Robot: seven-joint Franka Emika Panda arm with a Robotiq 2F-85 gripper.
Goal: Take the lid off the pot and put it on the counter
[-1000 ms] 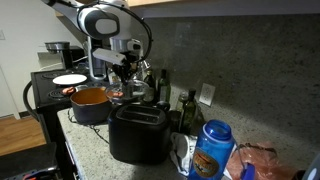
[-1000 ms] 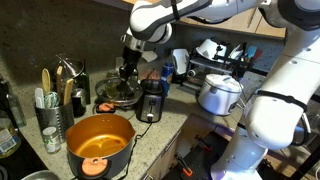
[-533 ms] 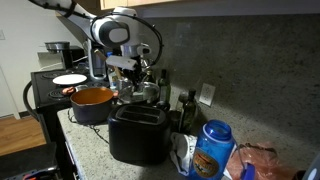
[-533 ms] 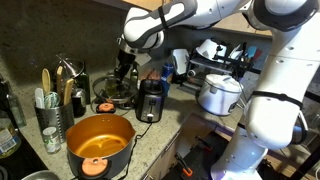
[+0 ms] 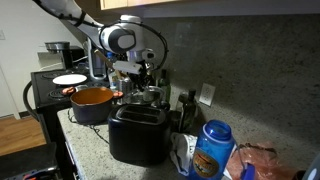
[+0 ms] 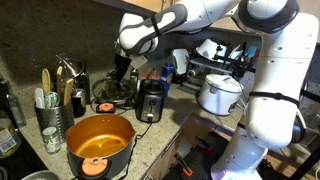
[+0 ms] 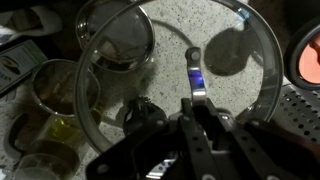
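The pot stands uncovered on the counter, dark grey with an orange-red inside; it also shows in an exterior view and at the wrist view's right edge. The see-through lid hangs under my gripper, whose fingers are shut on the lid's central metal handle. Speckled granite shows through the glass. In both exterior views the gripper holds the lid low over the counter, past the pot and behind the toaster, near the backsplash.
A black toaster stands in front of the gripper. Jars and tins crowd beside the lid. A white plate lies on the stove. A utensil holder, a blue bottle and a white rice cooker stand around.
The gripper has moved the lid a little sideways and lower, behind the toaster. The pot has not moved.
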